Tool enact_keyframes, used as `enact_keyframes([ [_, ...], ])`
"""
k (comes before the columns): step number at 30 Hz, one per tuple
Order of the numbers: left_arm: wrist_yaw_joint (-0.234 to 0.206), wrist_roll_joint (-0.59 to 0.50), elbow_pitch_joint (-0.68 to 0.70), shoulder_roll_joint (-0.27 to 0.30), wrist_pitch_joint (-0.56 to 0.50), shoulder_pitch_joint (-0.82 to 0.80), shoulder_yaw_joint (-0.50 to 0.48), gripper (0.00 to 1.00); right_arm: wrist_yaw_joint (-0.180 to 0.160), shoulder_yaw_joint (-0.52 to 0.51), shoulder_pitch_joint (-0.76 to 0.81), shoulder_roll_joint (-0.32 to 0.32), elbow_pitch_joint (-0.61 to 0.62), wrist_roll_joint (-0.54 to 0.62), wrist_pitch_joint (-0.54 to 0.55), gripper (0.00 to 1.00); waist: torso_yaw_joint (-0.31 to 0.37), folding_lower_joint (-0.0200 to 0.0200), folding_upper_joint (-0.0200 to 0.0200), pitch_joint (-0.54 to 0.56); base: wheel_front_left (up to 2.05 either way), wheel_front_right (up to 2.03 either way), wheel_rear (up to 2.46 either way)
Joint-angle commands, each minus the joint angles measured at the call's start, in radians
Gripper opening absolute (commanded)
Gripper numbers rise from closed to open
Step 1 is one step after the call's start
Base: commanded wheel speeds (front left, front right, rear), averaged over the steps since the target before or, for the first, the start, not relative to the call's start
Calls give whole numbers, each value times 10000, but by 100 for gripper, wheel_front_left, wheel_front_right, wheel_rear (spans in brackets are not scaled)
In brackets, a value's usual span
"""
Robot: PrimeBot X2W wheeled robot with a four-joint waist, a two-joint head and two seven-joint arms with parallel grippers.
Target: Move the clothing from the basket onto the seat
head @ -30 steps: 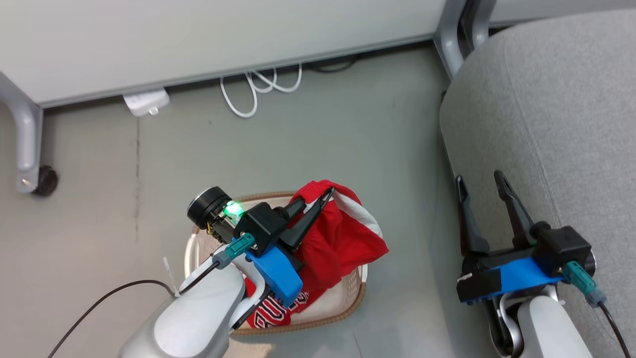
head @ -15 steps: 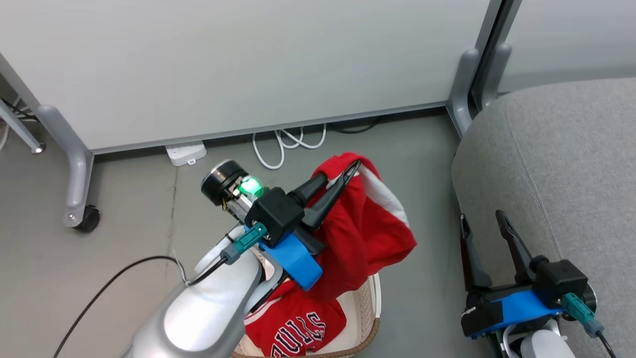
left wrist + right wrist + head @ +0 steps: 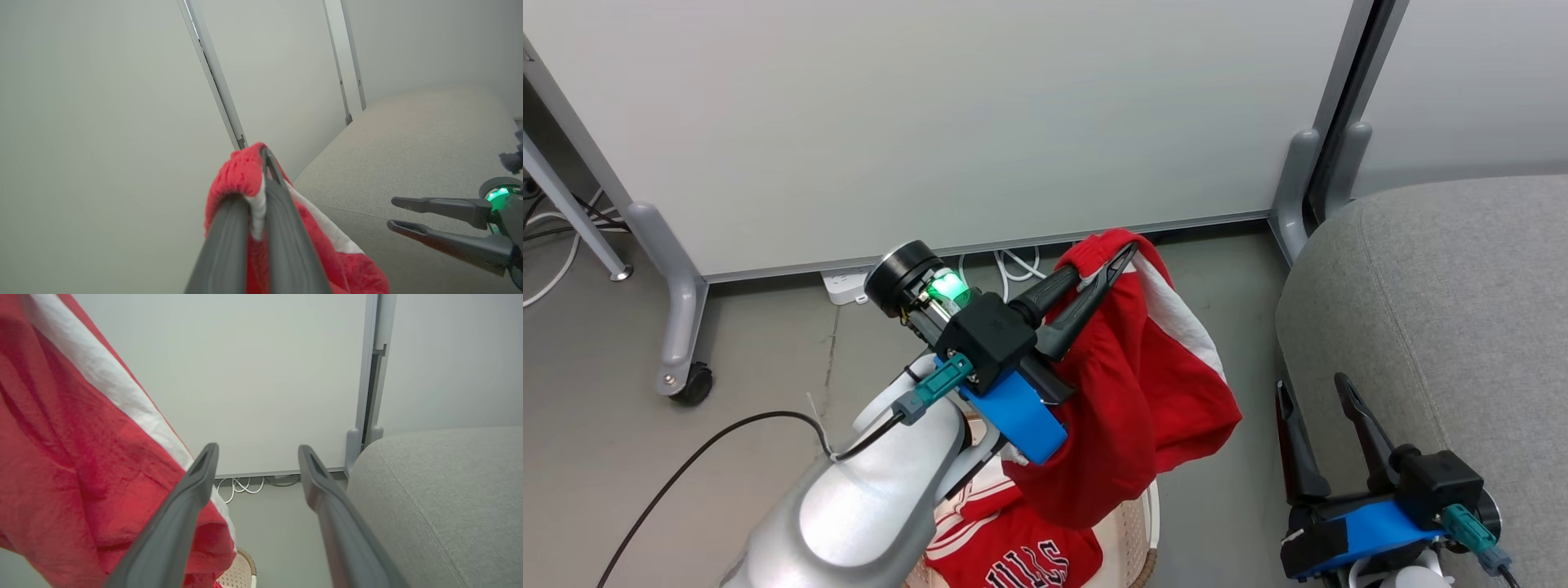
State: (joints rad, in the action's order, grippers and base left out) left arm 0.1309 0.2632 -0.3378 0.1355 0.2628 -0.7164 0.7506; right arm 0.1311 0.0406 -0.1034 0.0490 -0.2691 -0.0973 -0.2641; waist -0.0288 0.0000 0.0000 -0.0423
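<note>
A plain red garment with a white stripe (image 3: 1152,384) hangs in the air from my left gripper (image 3: 1107,261), which is shut on its top edge. The pinched red and white cloth (image 3: 245,179) shows between the dark fingers in the left wrist view. It dangles above the cream basket (image 3: 1131,523), where a second red garment with "BULLS" lettering (image 3: 1021,555) lies. My right gripper (image 3: 1315,388) stands open and empty beside the left edge of the grey seat (image 3: 1445,310). From the right wrist, the hanging garment (image 3: 73,449) shows at left and the seat (image 3: 449,486) at right.
A pale partition panel (image 3: 947,114) on grey legs with a castor (image 3: 690,384) stands behind. White cables (image 3: 1013,265) and a power strip (image 3: 841,282) lie on the floor under it. A black cable (image 3: 711,453) trails from my left arm.
My left gripper has lifted the plain red garment up out of the basket and a little to the right. The head camera has tilted up. The right gripper stays open.
</note>
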Motion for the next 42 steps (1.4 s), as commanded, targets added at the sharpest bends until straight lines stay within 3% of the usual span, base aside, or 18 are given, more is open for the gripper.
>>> enact_keyframes([
  [1,-9,62,-18,-21,31,-86,-2,0,-7,43,84,24,59,-33,-6,100,-14,0,0,26,0,0,0],
  [9,-9,52,-60,-53,31,-72,-11,0,-5,500,-275,22,223,420,-6,100,-83,0,0,28,0,0,0],
  [22,-9,15,67,-220,31,-219,80,0,-7,3132,-2314,882,-304,558,-6,100,-280,0,0,-226,0,0,0],
  [37,-9,60,345,-398,31,-313,633,0,-7,5067,-4141,1276,-1753,219,-6,100,-550,0,0,-572,0,0,0],
  [38,-9,63,353,-394,31,-323,641,0,-7,5172,-4179,1283,-1846,145,-8,39,-550,0,0,-590,0,0,0],
  [39,-9,69,354,-384,31,-333,642,0,-7,5263,-4211,1281,-1911,63,-6,0,-546,0,0,-605,0,0,0],
  [42,-9,71,331,-353,31,-335,627,0,-7,5387,-4332,1286,-1995,-128,-8,0,-516,0,0,-618,0,0,0],
])
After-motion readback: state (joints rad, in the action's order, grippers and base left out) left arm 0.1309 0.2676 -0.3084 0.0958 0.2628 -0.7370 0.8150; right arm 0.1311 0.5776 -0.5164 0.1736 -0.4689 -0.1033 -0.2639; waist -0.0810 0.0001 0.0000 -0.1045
